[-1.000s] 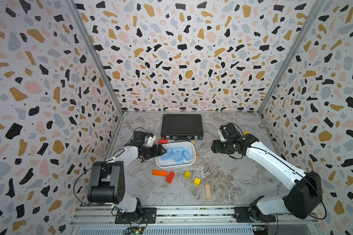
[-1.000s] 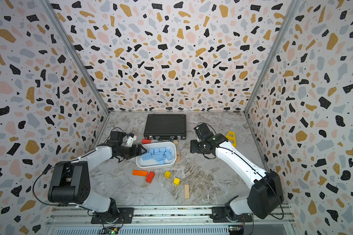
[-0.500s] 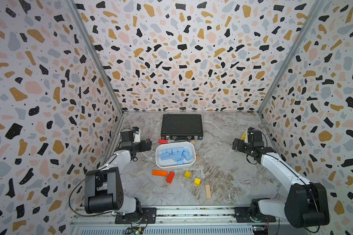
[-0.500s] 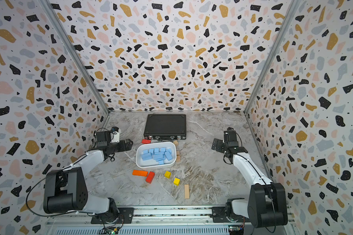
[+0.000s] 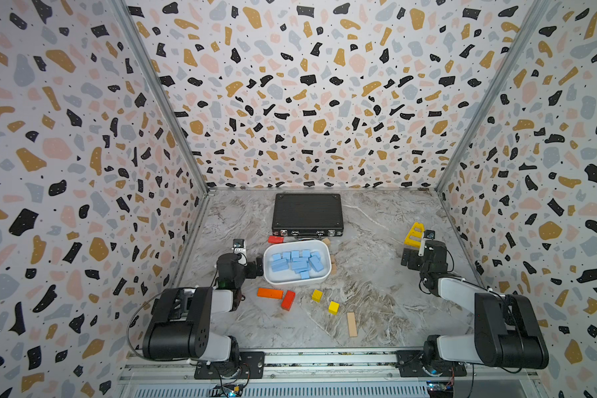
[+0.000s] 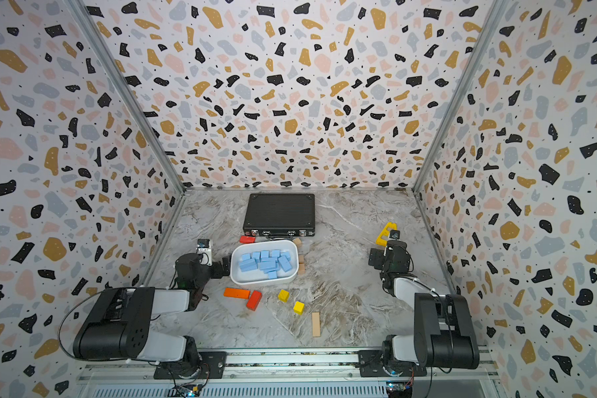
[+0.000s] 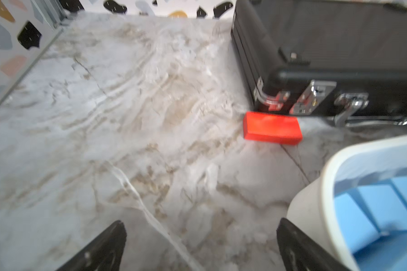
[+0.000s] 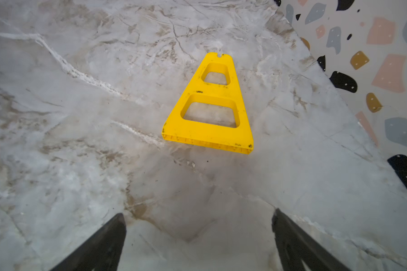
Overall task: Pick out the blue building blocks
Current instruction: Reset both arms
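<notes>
Matte light-blue building blocks point(image 5: 297, 263), cubes and bars, lie jumbled in the white rounded plastic tub point(image 5: 292, 282). The left gripper point(image 7: 200, 221) beside it and the right gripper point(image 8: 197, 212) well apart both gape wide, empty.

Terrazzo walls point(image 5: 307, 103) w/ marble floor point(image 5: 376, 275)

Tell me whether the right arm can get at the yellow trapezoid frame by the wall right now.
Probably yes: the right pincer is open and empty, pointing at the yellow trapezoid frame, which lies flat with only bare tabletop between them.
</notes>
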You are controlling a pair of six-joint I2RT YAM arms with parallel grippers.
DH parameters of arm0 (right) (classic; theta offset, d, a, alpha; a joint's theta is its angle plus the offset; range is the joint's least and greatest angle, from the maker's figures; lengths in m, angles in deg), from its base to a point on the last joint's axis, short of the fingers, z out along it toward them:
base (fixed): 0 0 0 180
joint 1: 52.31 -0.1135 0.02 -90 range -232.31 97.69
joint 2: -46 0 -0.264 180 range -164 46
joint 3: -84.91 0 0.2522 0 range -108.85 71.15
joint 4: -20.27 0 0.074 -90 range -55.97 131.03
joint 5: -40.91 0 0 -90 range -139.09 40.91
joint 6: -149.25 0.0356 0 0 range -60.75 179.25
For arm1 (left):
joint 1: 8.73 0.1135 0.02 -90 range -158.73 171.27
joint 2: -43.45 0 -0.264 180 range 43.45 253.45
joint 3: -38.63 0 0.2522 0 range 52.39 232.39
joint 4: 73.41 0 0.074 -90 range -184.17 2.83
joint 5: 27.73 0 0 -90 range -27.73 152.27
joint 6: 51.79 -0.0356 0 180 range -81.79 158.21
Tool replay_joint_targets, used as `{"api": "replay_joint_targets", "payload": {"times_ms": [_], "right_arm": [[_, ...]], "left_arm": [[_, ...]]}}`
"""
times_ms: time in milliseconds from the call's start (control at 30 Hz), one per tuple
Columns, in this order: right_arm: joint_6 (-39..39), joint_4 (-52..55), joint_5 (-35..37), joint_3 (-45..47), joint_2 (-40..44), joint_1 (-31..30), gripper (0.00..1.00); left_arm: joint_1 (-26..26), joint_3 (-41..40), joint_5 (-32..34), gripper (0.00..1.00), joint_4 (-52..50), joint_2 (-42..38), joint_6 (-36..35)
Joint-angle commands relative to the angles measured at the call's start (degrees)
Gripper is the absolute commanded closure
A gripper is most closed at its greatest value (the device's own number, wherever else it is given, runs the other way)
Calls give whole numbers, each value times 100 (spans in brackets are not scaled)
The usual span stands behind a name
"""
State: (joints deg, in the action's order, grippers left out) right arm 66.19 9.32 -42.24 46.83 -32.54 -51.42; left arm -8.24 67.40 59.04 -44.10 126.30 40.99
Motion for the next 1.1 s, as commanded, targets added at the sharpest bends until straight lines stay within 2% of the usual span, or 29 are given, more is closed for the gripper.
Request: {"api": "replay_joint_targets", "payload": {"times_ms": [0,33,100,167,200,267,300,333,367,433,467,533,600,667,1067], "right_arm": [[-449,-1896,-384,307,-168,24,0],[-450,-2025,-380,350,-354,28,0],[-504,-3181,-574,562,-995,26,0],[-568,-2334,-659,423,-678,36,0],[-597,-2974,-791,516,-942,35,0],[-570,-2203,-688,328,-707,35,0],[-549,-2701,-704,432,-890,35,0],[-537,-2748,-670,445,-899,35,0],[-519,-2230,-597,319,-737,35,0],[-501,-2726,-571,417,-910,35,0],[-485,-2332,-519,328,-786,35,0],[-483,-2658,-526,398,-888,35,0],[-483,-2317,-501,332,-774,35,0],[-492,-2606,-519,395,-871,35,0],[-490,-2505,-516,371,-837,35,0]], "left_arm": [[-49,241,1066,0,617,-172,134],[-49,178,1106,0,915,-65,145],[-49,146,1113,0,1076,-30,134],[-49,187,1096,0,833,-119,154],[-49,180,1094,0,856,-119,157],[-49,131,1096,0,1001,-86,146],[-49,121,1095,0,1044,-79,150],[-49,140,1113,0,1017,-77,137],[-49,148,1090,0,995,-79,118],[-49,152,1085,0,984,-81,115],[-49,152,1087,0,984,-85,112],[-49,156,1083,0,984,-79,114],[-49,151,1039,0,969,-90,114],[-49,161,1047,0,949,-87,102],[-49,215,884,0,852,-77,30]]}}
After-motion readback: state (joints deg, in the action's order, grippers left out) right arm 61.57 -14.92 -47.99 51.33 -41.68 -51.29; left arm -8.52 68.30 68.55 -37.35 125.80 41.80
